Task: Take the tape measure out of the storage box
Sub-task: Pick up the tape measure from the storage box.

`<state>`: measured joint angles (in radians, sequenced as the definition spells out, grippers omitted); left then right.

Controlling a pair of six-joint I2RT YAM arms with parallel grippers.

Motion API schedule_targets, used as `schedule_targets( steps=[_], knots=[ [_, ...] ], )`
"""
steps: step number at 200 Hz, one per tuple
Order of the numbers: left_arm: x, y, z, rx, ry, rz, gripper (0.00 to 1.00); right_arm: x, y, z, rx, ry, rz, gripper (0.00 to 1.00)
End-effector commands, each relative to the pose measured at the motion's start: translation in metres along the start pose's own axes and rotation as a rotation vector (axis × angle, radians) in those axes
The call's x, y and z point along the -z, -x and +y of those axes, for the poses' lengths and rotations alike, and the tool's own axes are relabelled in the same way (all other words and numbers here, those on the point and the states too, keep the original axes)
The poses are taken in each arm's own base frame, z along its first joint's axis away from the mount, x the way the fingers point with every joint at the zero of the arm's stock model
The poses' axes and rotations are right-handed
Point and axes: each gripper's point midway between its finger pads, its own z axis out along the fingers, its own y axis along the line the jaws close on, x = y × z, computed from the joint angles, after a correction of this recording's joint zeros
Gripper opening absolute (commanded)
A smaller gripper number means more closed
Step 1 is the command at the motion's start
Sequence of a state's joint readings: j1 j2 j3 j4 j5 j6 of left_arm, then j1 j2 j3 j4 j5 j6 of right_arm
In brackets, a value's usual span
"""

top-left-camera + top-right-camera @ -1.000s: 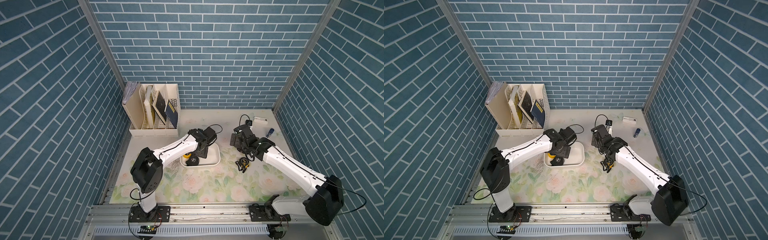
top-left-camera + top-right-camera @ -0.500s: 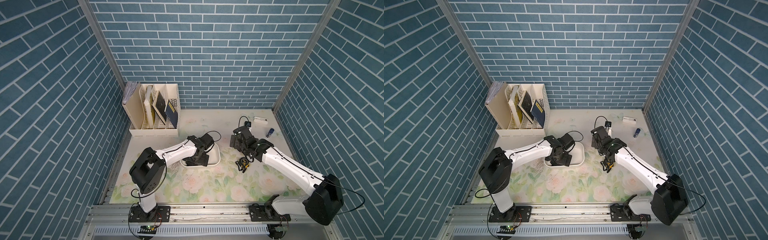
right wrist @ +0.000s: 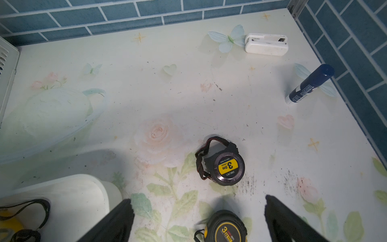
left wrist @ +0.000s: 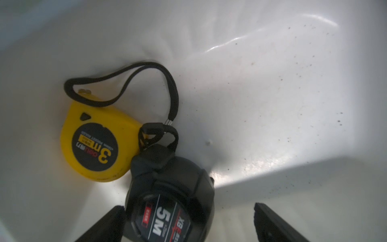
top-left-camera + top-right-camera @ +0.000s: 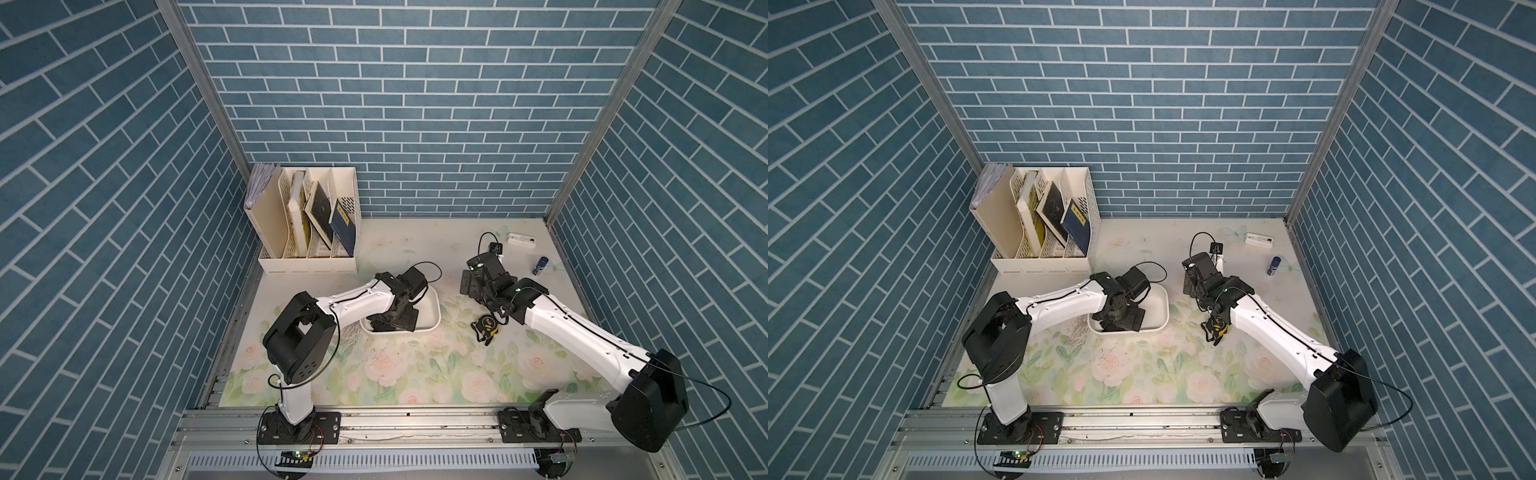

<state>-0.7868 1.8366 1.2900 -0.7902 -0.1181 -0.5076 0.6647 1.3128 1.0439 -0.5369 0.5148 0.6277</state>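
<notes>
The left pincer (image 4: 189,209) is down inside the storage box (image 5: 434,320), near the middle of the tabletop (image 5: 415,374). Its jaws are apart around the black tape measure (image 4: 169,201), not clamped on it. A yellow tape measure (image 4: 94,146) touches the black one. The right pincer (image 3: 199,201), also spread, hangs over a round tape measure (image 3: 224,165) and a black-and-yellow tape measure (image 3: 225,228) lying outside the box.
</notes>
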Motion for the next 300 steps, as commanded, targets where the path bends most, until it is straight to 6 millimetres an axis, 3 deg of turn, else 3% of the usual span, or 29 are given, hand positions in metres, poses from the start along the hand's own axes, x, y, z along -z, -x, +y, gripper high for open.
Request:
schedule_targets(
  steps=[1,93,135,175,201,235,251,277,300],
  knots=[
    [-0.01,0.002,0.008,-0.013,0.033,0.013,1.0,-0.004,-0.001,-0.001,0.019,-0.01,0.002,1.0],
    [-0.016,-0.004,0.01,-0.011,-0.011,0.037,0.98,-0.01,-0.004,0.001,0.027,-0.018,0.021,1.0],
    [-0.018,-0.006,0.009,-0.009,-0.033,0.047,0.83,-0.011,-0.004,0.0,0.03,-0.024,0.023,1.0],
    [-0.018,0.0,0.007,-0.005,-0.052,0.034,0.53,-0.011,-0.004,0.0,0.028,-0.028,0.023,1.0],
    [-0.011,0.016,0.003,-0.009,-0.061,0.002,0.36,-0.013,-0.005,0.001,0.026,-0.022,0.021,1.0],
    [0.026,0.053,-0.006,0.009,-0.109,-0.08,0.18,-0.015,-0.006,0.003,0.019,-0.009,0.018,1.0],
    [0.055,0.071,-0.013,0.02,-0.152,-0.127,0.0,-0.014,-0.008,0.003,0.012,0.001,0.016,1.0],
    [0.1,0.104,-0.017,0.079,-0.243,-0.22,0.0,-0.008,-0.006,0.001,-0.028,0.026,-0.016,0.99],
    [0.132,0.133,-0.023,0.149,-0.369,-0.296,0.0,0.01,0.006,-0.002,-0.093,0.093,-0.102,0.97]
  ],
)
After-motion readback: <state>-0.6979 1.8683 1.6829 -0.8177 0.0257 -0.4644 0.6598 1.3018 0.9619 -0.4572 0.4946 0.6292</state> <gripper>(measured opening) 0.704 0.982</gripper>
